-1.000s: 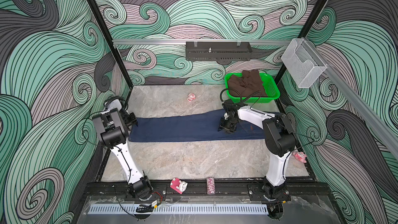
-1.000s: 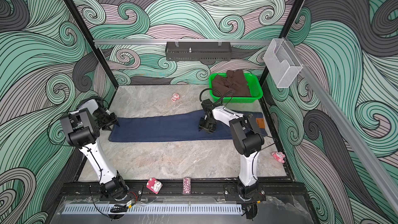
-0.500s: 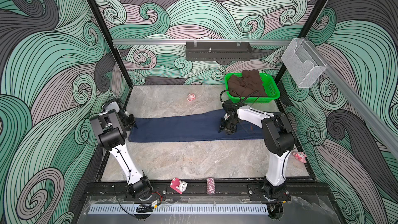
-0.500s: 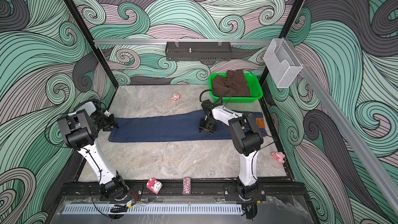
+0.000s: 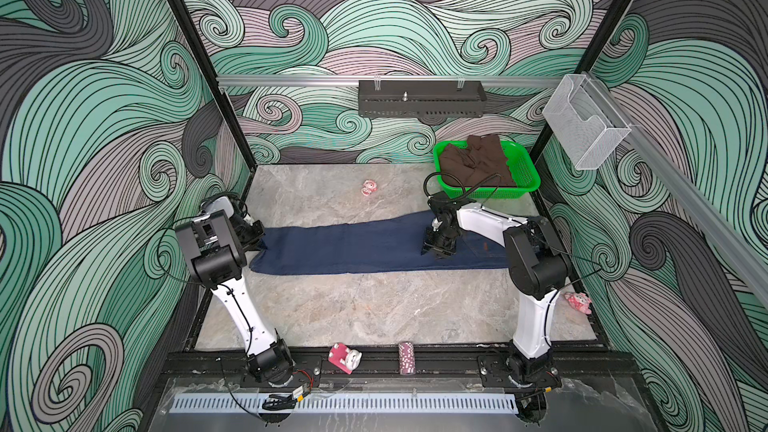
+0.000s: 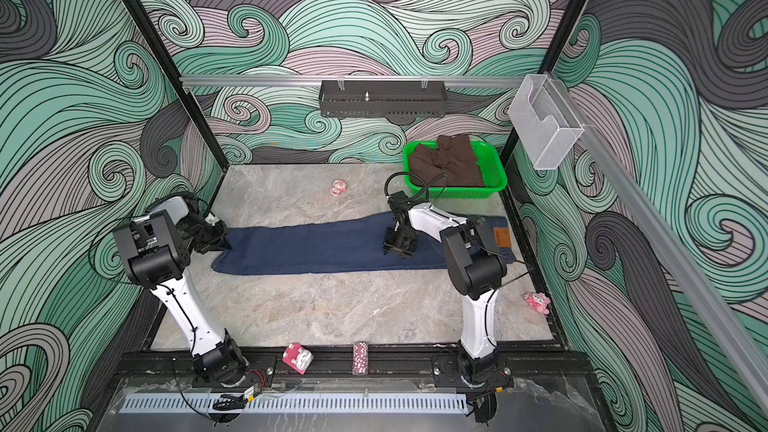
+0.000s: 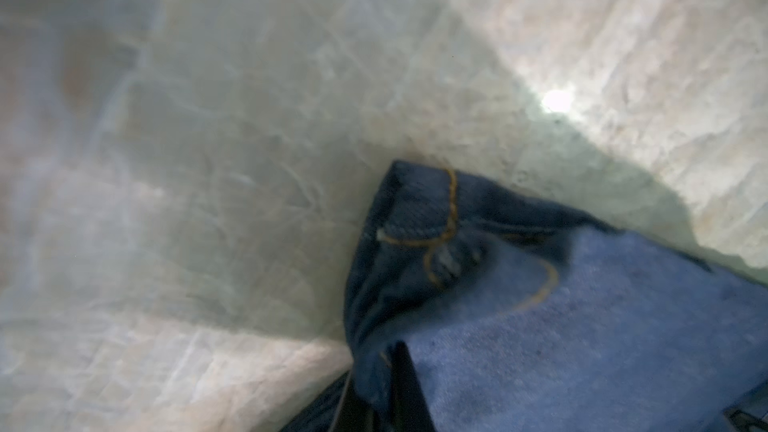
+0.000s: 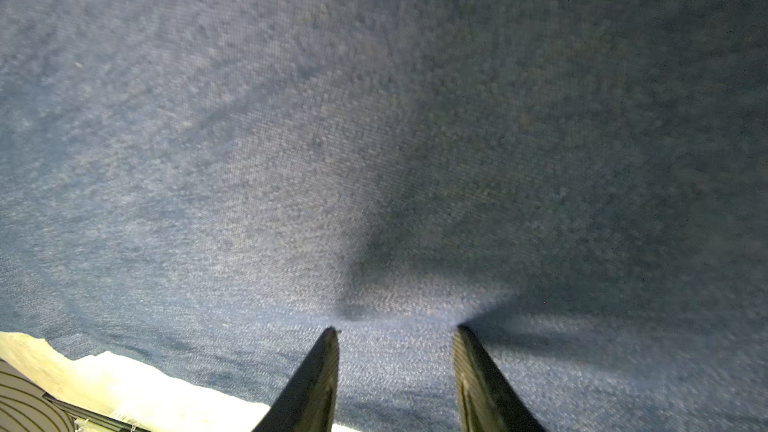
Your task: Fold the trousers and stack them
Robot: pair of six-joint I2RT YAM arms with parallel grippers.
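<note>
The trousers (image 5: pixel 353 245) are dark navy jeans lying flat in a long band across the table in both top views, with a tan waistband patch (image 6: pixel 501 238) at the right end. My left gripper (image 5: pixel 255 238) is at their left end. In the left wrist view it (image 7: pixel 382 371) is shut on the leg hem (image 7: pixel 419 218), which has orange stitching and bunches up above the table. My right gripper (image 5: pixel 438 249) stands on the trousers toward the right end. In the right wrist view it (image 8: pixel 395 330) is open, both fingertips (image 8: pixel 326 351) resting on flat denim (image 8: pixel 374 139).
A green basket (image 5: pixel 525 168) holding brown clothes (image 5: pixel 478 162) sits at the back right. Small pink toys lie at the back (image 5: pixel 369 187), the right edge (image 5: pixel 578 302) and the front rail (image 5: pixel 345 358), beside a chip stack (image 5: pixel 406 358). A black rack (image 5: pixel 419 99) hangs on the back wall.
My left gripper has closed on the hem at the trousers' left end, and that corner is now bunched. The right gripper has stayed in place on the denim.
</note>
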